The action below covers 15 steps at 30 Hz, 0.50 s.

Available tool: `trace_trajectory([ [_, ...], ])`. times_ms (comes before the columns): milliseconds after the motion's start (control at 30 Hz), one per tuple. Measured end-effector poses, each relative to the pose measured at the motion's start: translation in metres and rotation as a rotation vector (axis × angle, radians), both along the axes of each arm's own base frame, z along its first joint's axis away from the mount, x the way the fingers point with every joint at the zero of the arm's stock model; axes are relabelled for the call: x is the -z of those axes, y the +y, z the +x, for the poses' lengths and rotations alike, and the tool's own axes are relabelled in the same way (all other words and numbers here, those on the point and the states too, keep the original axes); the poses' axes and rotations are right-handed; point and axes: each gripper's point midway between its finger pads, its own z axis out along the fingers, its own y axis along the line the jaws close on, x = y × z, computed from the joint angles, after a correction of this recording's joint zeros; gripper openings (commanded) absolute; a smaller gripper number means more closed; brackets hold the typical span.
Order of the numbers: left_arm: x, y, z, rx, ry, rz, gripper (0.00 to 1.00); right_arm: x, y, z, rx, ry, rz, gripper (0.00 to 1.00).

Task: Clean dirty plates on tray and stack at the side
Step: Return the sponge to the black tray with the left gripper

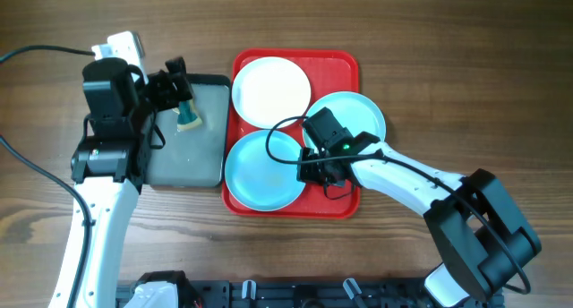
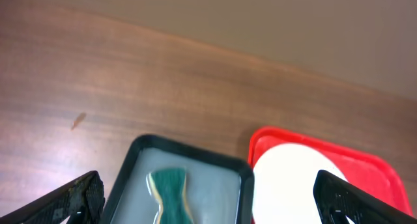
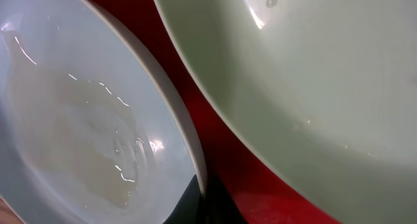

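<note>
Three plates (image 1: 271, 91) sit in the tray (image 1: 345, 64), one aqua overhanging its right rim. Over the tray, the right end effector (image 1: 322, 171) has its fingers shut; left of the tray, the left end effector (image 2: 208, 188) gapes wide, empty.

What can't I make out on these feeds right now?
Right claw: overhead, the right arm covers most of it. In the right wrist view it is shut, though.
Right aqua plate: overhead, the same arm hides its lower-left rim.
Green sponge: left wrist view, cut off by the bottom edge.
White plate: same view, same edge.
</note>
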Motion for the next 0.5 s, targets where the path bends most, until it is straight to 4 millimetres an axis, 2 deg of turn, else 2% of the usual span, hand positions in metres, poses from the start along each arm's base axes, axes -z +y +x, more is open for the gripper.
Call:
trace_trajectory([
  [267, 0.026, 0.0, -0.019, 0.0, 0.132, -0.003, 1.0, -0.003, -0.002, -0.003, -0.005, 0.005, -0.003, 0.04],
  [400, 0.03, -0.001, -0.022, 0.0, 0.153, -0.004, 1.0, -0.005, -0.008, -0.009, -0.029, 0.033, -0.045, 0.04],
  [500, 0.031, -0.001, -0.023, 0.0, 0.157, -0.004, 1.0, -0.016, -0.008, -0.003, -0.043, 0.023, -0.069, 0.04],
])
